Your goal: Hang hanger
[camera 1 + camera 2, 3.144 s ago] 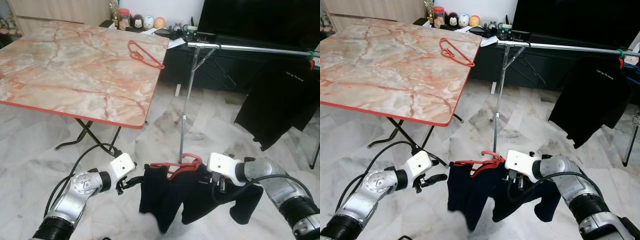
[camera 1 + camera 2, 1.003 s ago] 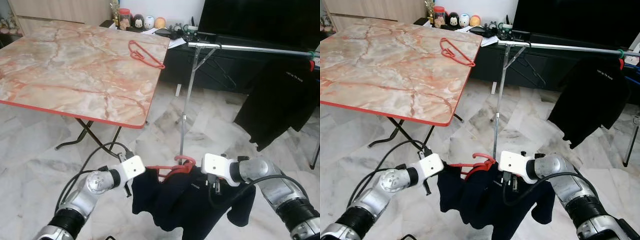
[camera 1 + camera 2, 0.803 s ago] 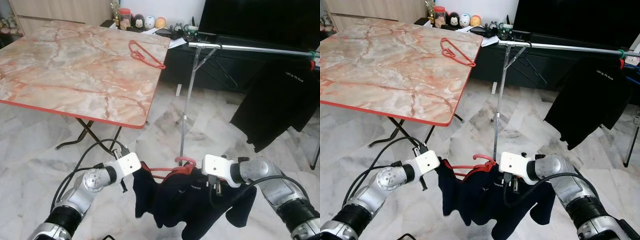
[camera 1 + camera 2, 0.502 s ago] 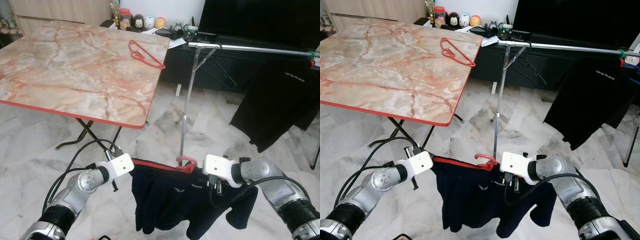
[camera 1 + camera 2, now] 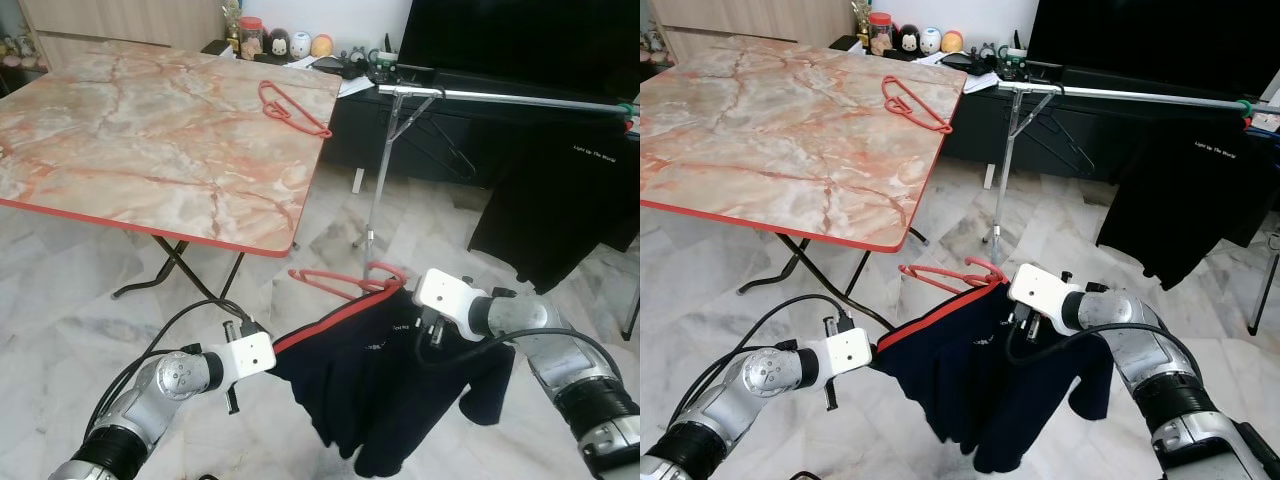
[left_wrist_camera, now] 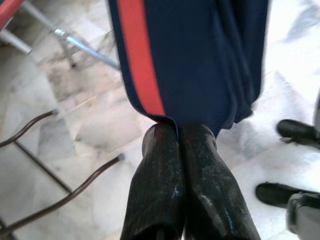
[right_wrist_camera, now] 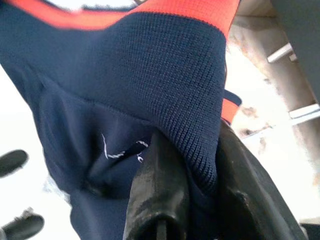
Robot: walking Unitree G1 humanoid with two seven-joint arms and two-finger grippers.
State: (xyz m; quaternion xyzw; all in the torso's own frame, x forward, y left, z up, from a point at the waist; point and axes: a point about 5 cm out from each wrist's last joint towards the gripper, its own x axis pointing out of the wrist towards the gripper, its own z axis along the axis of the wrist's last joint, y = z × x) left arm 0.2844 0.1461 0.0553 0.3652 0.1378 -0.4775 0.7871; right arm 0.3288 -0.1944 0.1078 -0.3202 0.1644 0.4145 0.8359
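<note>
A navy garment (image 5: pixel 370 385) with a red collar band is stretched slantwise between my two grippers, low over the floor. My left gripper (image 5: pixel 268 353) is shut on the lower end of the collar band; in the left wrist view the fingertips (image 6: pixel 172 137) pinch the fabric edge. My right gripper (image 5: pixel 432 328) is higher and is shut on the other end of the collar (image 7: pixel 185 125). A red hanger (image 5: pixel 335 281) sticks out of the garment beside the right gripper, one arm bare and pointing left. The steel clothes rail (image 5: pixel 500 95) runs beyond at the upper right.
A black T-shirt (image 5: pixel 560 210) hangs from the rail's right end and a thin black wire hanger (image 5: pixel 440 140) from its left end. The marble folding table (image 5: pixel 150 150) stands to the left with another red hanger (image 5: pixel 290 108) on it. A dark TV cabinet is behind the rail.
My right gripper has risen and my left gripper has dropped, so the collar now slopes. The red hanger has come partly out of the garment, its left arm bare.
</note>
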